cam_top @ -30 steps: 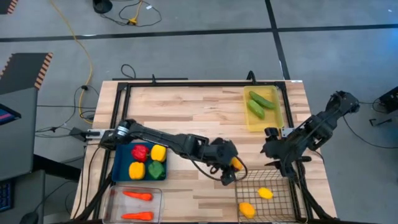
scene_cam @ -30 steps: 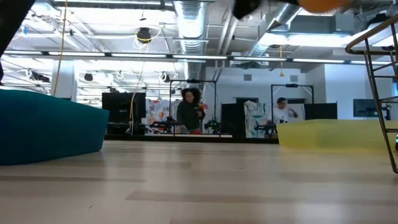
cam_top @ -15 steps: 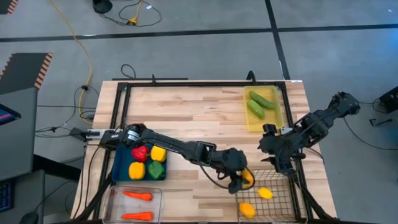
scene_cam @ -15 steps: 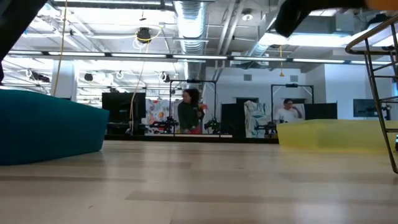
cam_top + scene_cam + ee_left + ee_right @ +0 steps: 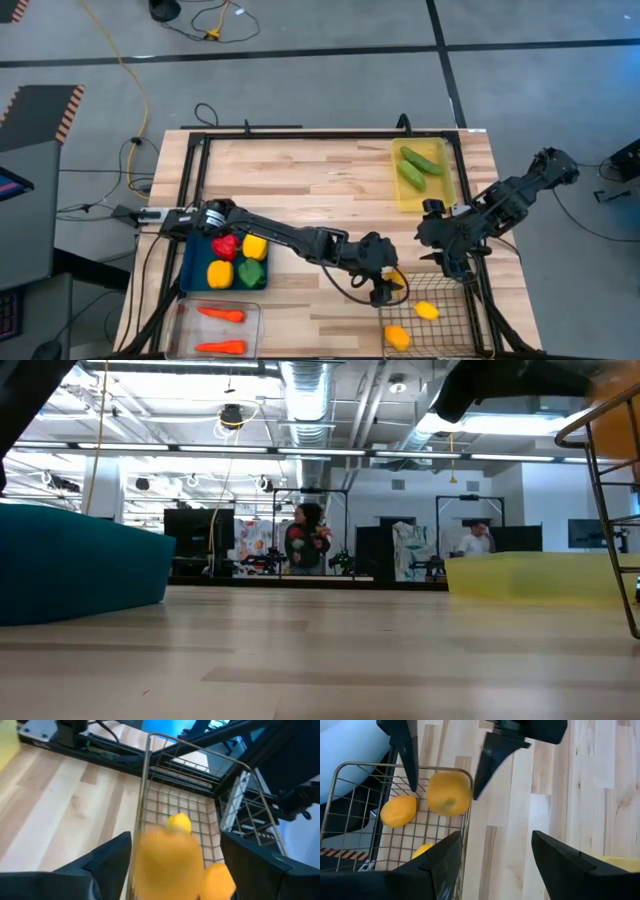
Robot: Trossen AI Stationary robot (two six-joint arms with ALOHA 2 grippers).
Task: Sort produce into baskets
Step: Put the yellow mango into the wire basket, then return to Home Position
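Left gripper (image 5: 445,762) was spread over wire mesh basket (image 5: 455,325) rim, orange fruit loose between fingers; should clear the rim before retracting. Right gripper (image 5: 452,262) waited beside it, spread and empty

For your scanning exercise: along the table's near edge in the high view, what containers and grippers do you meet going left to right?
Clear plastic bin holding carrots → blue tray holding peppers → left gripper with an orange fruit over the rim of the wire mesh basket → right gripper, empty.
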